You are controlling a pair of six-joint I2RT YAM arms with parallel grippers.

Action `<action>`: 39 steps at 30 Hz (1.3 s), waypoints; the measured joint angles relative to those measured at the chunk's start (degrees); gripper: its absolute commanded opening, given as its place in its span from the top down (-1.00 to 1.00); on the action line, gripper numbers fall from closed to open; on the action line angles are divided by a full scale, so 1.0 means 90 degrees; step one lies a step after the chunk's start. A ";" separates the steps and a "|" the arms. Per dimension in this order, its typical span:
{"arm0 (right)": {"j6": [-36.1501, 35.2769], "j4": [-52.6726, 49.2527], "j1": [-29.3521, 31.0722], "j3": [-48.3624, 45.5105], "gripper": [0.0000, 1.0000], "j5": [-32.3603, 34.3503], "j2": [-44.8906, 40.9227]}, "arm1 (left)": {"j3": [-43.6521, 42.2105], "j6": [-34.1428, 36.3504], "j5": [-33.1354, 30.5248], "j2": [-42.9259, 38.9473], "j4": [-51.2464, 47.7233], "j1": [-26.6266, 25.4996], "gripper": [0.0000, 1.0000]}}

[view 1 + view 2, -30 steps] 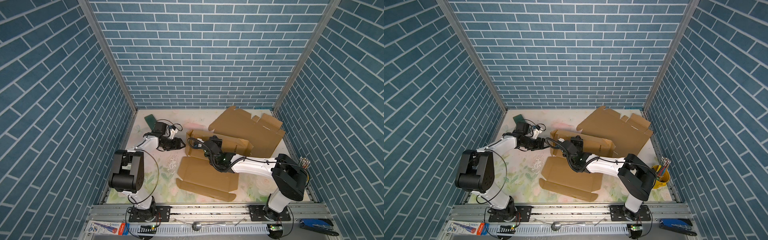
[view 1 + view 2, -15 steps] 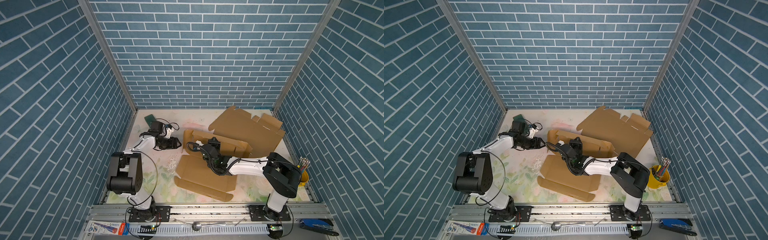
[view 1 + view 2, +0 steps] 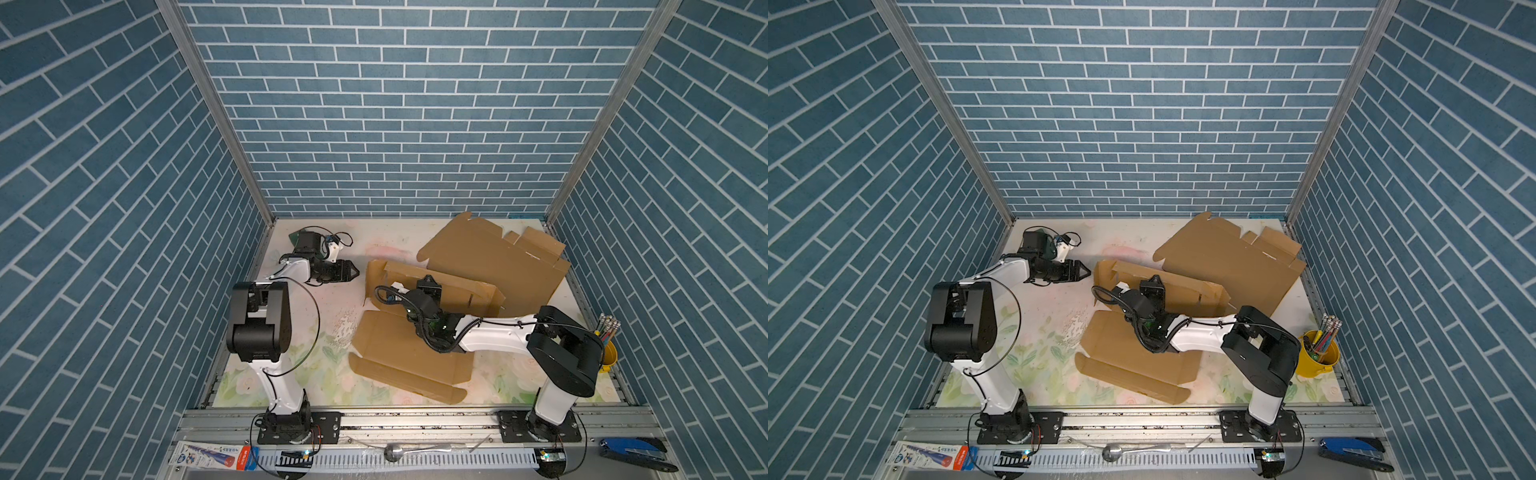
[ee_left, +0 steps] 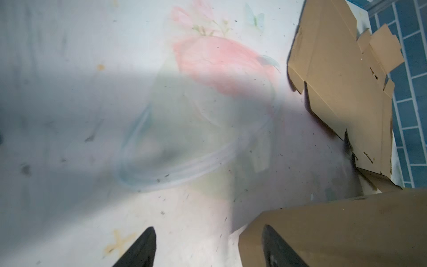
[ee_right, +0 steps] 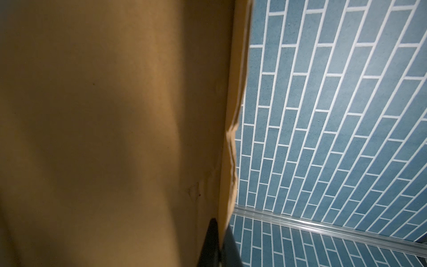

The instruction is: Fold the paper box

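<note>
The paper box [image 3: 399,345] [image 3: 1121,349] is a brown cardboard blank in mid-table, its base flat and one long wall [image 3: 461,286] [image 3: 1192,291] raised. My right gripper [image 3: 428,281] [image 3: 1153,282] is shut on that wall's top edge. In the right wrist view the gripper [image 5: 219,231] pinches the cardboard [image 5: 104,115]. My left gripper [image 3: 355,272] [image 3: 1086,272] hangs open just left of the box, holding nothing. In the left wrist view the gripper [image 4: 208,228] has one finger in front of the box's corner [image 4: 335,231].
A second flat cardboard sheet [image 3: 490,257] [image 3: 1221,257] [image 4: 335,81] leans at the back right, behind the box. A yellow cup of pencils [image 3: 606,353] [image 3: 1318,353] stands at the right edge. A worn white patch in the table's surface is left of the box's base.
The left gripper has drawn slightly toward the back and opened a little wider. The right gripper has barely moved, still holding the box wall.
</note>
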 measured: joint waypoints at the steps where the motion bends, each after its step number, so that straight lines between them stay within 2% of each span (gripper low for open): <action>1: 0.0000 0.0007 0.0000 0.0000 1.00 -0.0002 0.0000 | 0.0087 0.0073 0.0032 0.0070 -0.0012 -0.0121 -0.47; 5: -0.0002 0.0019 0.0000 0.0000 1.00 -0.0002 0.0000 | 0.0148 0.0340 0.0153 0.0022 -0.0151 -0.0459 -0.47; 9: -0.0002 0.0015 0.0000 0.0000 1.00 -0.0007 -0.0017 | -0.0430 0.0418 0.0279 -0.0612 -0.0223 -0.0539 -0.47; 12: -0.0002 0.0010 0.0000 0.0000 1.00 -0.0024 -0.0022 | -0.0780 0.0410 0.0306 -0.1042 -0.0282 -0.0702 -0.47; 17: 0.0000 0.0002 0.0000 0.0000 1.00 -0.0027 -0.0022 | -0.1100 0.0236 0.0316 -0.1173 -0.0160 -0.1073 -0.54; 21: 0.0002 -0.0029 0.0000 0.0000 1.00 -0.0039 -0.0022 | -0.1416 0.0136 0.0228 -0.1333 -0.0121 -0.1112 -0.57; 26: 0.0007 -0.0083 0.0000 0.0000 1.00 -0.0073 -0.0049 | -0.1819 0.0036 -0.0029 -0.1610 0.0389 -0.1243 -0.49; 32: 0.0109 -0.0245 0.0000 0.0000 1.00 -0.0148 -0.0102 | -0.2331 -0.0175 -0.0267 -0.1734 0.1746 -0.1309 -0.31; 35: 0.0228 -0.0427 -0.0002 0.0000 1.00 -0.0267 -0.0194 | -0.2565 -0.0192 -0.0359 -0.1960 0.2147 -0.1319 -0.32; 39: 0.0381 -0.0665 -0.0039 0.0010 1.00 -0.0379 -0.0284 | -0.2470 -0.0061 -0.0500 -0.2514 0.1797 -0.1236 -0.44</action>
